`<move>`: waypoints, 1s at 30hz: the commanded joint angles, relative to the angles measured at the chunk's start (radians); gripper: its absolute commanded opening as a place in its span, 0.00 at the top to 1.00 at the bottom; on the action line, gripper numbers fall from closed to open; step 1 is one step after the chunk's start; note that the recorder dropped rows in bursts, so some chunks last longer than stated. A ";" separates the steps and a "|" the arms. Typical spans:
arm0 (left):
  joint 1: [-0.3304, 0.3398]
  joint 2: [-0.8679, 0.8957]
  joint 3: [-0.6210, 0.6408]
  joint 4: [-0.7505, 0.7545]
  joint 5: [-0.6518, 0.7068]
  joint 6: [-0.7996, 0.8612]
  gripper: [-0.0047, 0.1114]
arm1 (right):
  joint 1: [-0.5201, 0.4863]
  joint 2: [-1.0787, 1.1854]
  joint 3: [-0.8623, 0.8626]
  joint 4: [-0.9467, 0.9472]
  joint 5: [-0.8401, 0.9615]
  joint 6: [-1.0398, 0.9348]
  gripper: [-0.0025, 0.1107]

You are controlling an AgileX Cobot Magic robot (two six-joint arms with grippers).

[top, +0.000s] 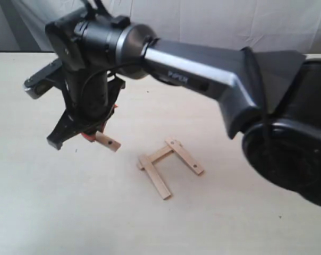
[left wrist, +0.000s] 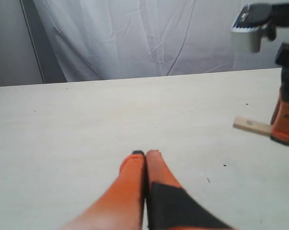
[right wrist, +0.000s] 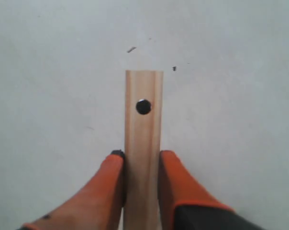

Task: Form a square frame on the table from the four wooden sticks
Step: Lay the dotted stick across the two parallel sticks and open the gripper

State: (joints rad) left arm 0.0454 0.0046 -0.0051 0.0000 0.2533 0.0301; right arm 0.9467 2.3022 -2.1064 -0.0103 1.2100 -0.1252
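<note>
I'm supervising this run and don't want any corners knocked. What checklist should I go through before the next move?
1. Fourth stick gripped between the right gripper fingers: ok.
2. Three laid sticks form a U on the table: ok.
3. Held stick lined up with the U's open side: not ok, it is off to one side.
4. Left gripper shut and empty: ok.
5. U's corners squarely overlapped: cannot tell.
</note>
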 commanded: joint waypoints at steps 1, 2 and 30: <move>0.003 -0.005 0.005 0.000 -0.014 -0.005 0.96 | -0.018 -0.135 0.120 0.003 0.011 -0.207 0.98; 0.003 -0.005 0.005 0.000 -0.014 -0.005 0.96 | -0.019 -0.170 0.167 0.010 0.011 -0.255 0.98; 0.003 -0.005 0.005 0.000 -0.014 -0.005 0.96 | -0.189 -0.422 0.984 -0.025 -0.505 -1.116 0.97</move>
State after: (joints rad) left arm 0.0454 0.0046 -0.0051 0.0000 0.2533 0.0301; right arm 0.7612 1.8589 -1.1273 -0.0300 0.7233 -1.2080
